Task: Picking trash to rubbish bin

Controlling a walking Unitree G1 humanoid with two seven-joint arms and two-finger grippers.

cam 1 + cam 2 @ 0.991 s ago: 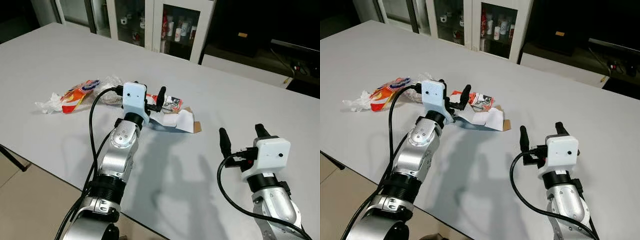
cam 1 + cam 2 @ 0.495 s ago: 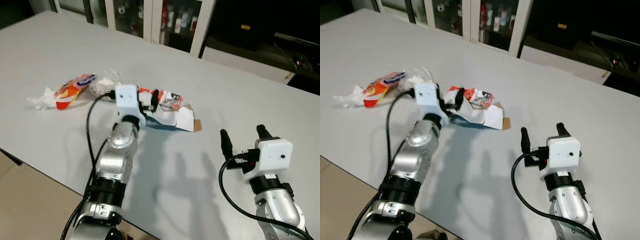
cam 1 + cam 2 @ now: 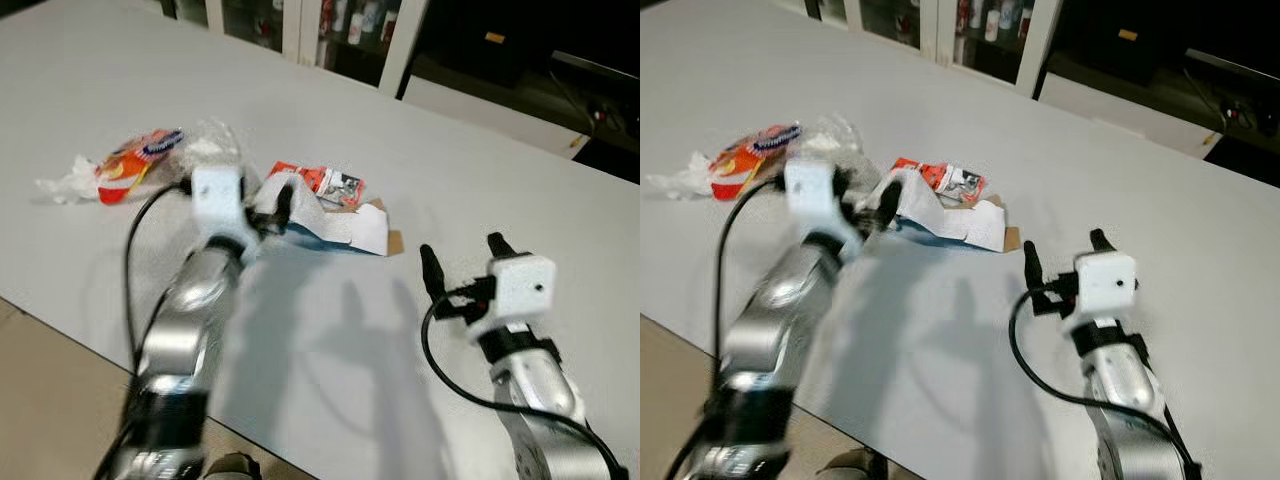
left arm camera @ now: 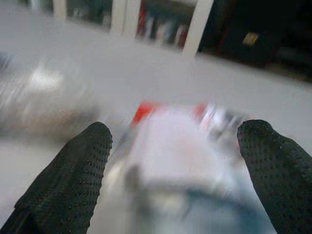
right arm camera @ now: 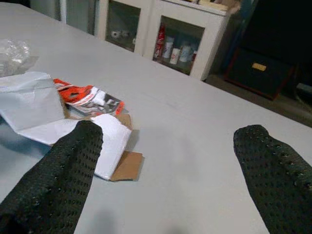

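Spread fingers of the left gripper [image 3: 268, 203] are seen, blurred, just at the flattened carton [image 3: 340, 222] on the white table [image 3: 480, 190]. An orange wrapper [image 3: 135, 165] lies nearby; the right gripper [image 3: 463, 262] is held apart. From the right wrist, spread fingertips [image 5: 73, 161] are seen above the tabletop.

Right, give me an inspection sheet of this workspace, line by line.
Surface: white table, dry, trash grouped toward its left half.
Job's things: torn white carton with red wrapper on it; orange snack bag; clear plastic; white crumpled scrap.
Clutter: nothing seen.
Grippers: left gripper open, fingers straddling the carton; right gripper open, above bare table.
Cables: black cable along the left arm, another at the right wrist.
Surroundings: glass-door cabinet holding bottles; rubbish bin nothing seen.
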